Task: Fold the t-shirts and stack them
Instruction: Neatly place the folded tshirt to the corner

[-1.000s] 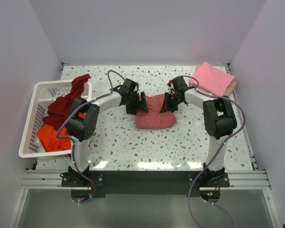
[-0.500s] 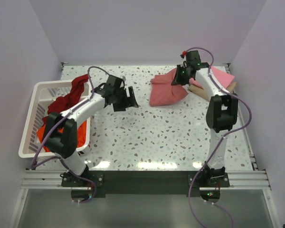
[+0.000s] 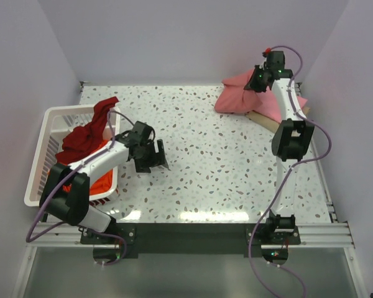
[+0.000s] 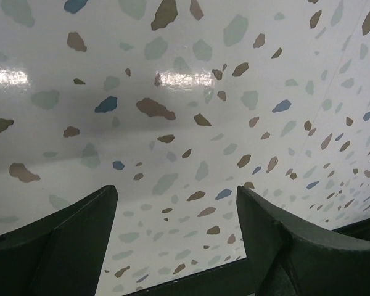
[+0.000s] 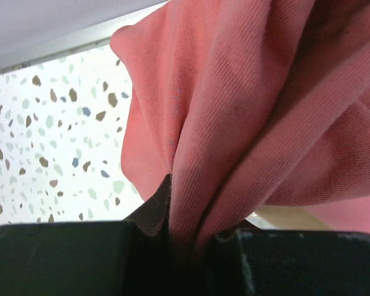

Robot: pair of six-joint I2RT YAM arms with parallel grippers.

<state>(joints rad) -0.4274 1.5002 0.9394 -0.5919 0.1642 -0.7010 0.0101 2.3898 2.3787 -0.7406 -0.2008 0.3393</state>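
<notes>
Black fingers of the right gripper (image 5: 185, 237) are pinched tight on a gathered fold of the dusty rose-red t-shirt (image 5: 253, 111), and in the right wrist view we see the cloth fan out from that pinch in deep pleats. From above, the right gripper (image 3: 259, 79) is raised over the far right corner of the table (image 3: 224, 174), with the rose-red shirt (image 3: 239, 98) hanging from it as a loose folded bundle. The bundle's long axis slants from the pinched end at the gripper toward its free end, which points left and a little nearer to us and rests low by the tabletop. Under and just right of it lies the bright pink t-shirt (image 3: 298, 101), folded flat on a folded tan t-shirt; whether the two shirts touch we cannot tell. The left gripper (image 3: 154, 156) is well apart, low over the bare speckled surface on the left half of the table, its jaws spread wide with nothing between them; the left wrist view shows the left gripper (image 4: 177, 194) framing only terrazzo. Just left of that arm stands a white slatted basket (image 3: 40, 155), holding the dark maroon t-shirt (image 3: 87, 133), one part draped over the far rim, and the orange t-shirt (image 3: 102, 180) crumpled at its near end.
</notes>
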